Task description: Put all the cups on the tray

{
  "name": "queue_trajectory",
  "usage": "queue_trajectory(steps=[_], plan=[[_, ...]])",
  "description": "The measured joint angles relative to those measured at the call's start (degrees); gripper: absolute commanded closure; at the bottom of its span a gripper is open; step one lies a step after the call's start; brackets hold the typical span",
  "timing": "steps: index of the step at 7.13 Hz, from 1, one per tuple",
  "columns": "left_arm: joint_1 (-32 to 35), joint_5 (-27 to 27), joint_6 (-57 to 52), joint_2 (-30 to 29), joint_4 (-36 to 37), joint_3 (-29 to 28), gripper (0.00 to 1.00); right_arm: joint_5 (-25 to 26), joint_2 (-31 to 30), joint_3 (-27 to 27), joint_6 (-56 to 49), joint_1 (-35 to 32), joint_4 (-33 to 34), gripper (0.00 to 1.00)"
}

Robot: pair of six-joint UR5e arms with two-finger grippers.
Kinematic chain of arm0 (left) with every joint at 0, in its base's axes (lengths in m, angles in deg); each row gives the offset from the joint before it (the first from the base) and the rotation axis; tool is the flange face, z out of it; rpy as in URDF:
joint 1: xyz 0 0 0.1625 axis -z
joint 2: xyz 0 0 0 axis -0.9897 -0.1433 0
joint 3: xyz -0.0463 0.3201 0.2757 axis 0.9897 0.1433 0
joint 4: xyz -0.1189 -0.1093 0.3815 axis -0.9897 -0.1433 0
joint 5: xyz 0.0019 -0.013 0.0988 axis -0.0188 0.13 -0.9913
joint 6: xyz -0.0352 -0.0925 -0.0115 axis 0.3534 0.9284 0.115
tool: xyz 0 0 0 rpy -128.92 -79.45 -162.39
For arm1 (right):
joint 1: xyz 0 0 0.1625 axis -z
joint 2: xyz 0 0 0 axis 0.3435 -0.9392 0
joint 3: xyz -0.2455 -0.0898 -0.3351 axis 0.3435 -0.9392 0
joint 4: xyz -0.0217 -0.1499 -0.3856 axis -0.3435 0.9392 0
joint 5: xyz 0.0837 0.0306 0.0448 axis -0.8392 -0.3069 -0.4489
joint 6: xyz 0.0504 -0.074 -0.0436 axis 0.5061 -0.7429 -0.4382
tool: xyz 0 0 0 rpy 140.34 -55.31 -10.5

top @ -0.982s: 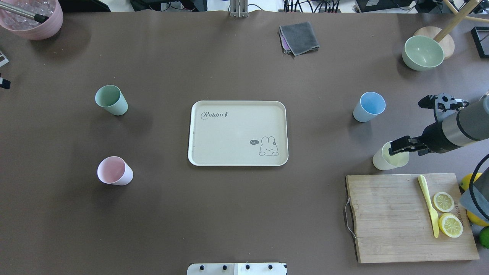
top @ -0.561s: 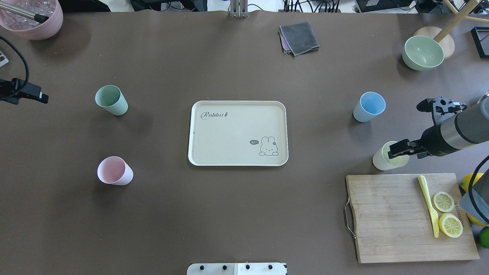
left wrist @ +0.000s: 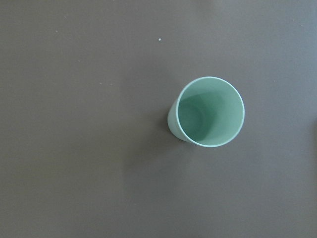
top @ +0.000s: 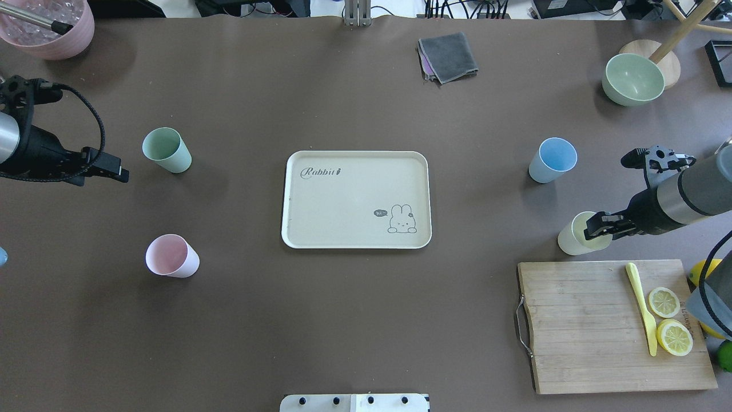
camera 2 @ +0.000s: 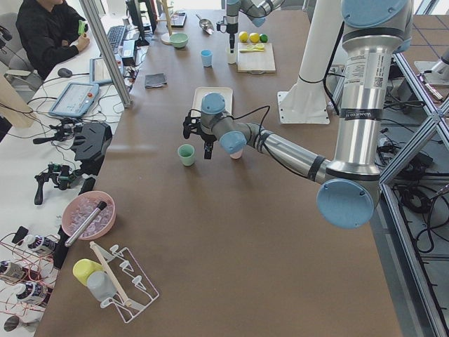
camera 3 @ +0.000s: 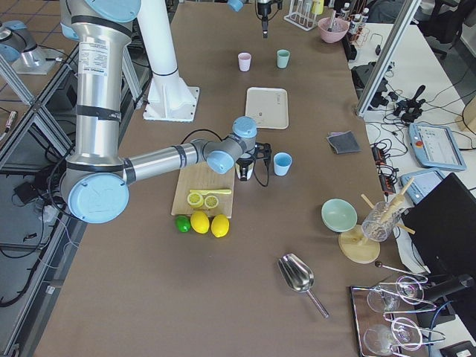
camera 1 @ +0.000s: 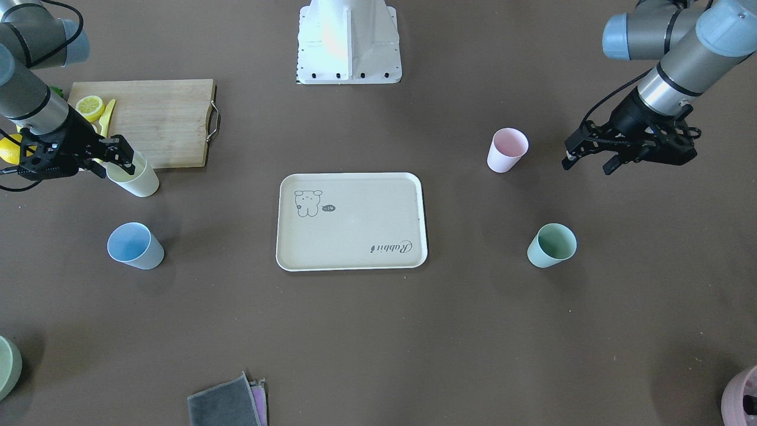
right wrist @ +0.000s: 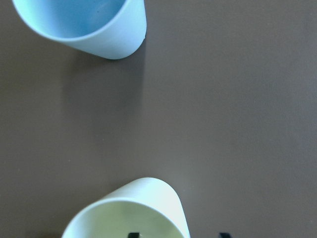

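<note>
The cream "Rabbit" tray [top: 343,200] lies empty at the table's middle. The mint cup [top: 166,150] and the pink cup [top: 170,256] stand upright to its left, the blue cup [top: 552,159] and the yellow cup [top: 573,239] to its right. My right gripper [top: 592,228] is open at the yellow cup [right wrist: 133,210], one finger inside the rim and one outside. My left gripper [top: 116,171] is open and empty, left of the mint cup [left wrist: 208,114] and apart from it.
A wooden cutting board [top: 583,326] with lemon slices and a yellow knife lies just in front of the yellow cup. A sage bowl [top: 633,78], a grey cloth [top: 448,56] and a mauve pot [top: 48,28] stand along the far edge.
My left arm has come in from the left edge towards the mint cup. My right gripper has shifted slightly at the yellow cup's rim.
</note>
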Motion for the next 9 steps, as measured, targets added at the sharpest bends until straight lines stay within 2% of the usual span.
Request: queue_trajectory(steps=[2, 4, 6, 7, 9], plan=[[-1.35, -0.70, 0.75, -0.31, 0.04, 0.41, 0.03, -0.54, 0.63, 0.89, 0.76, -0.01, 0.07, 1.00], [-3.11, -1.71, 1.29, -0.41, 0.01, 0.92, 0.03, -4.91, 2.47, 3.13, 1.35, -2.83, 2.03, 1.00], [-7.18, -4.95, 2.97, -0.25, -0.02, 1.52, 0.03, -9.51, 7.94, 5.12, 1.43, -7.17, 9.57, 1.00], [-9.19, -6.15, 3.49, 0.05, -0.02, 1.61, 0.03, -10.04, 11.45, 5.78, 1.45, -7.98, 14.20, 1.00], [-11.87, -6.80, 3.79, 0.66, -0.02, 1.75, 0.11, -10.11, 17.88, 6.06, 1.50, -8.36, 21.58, 1.00]])
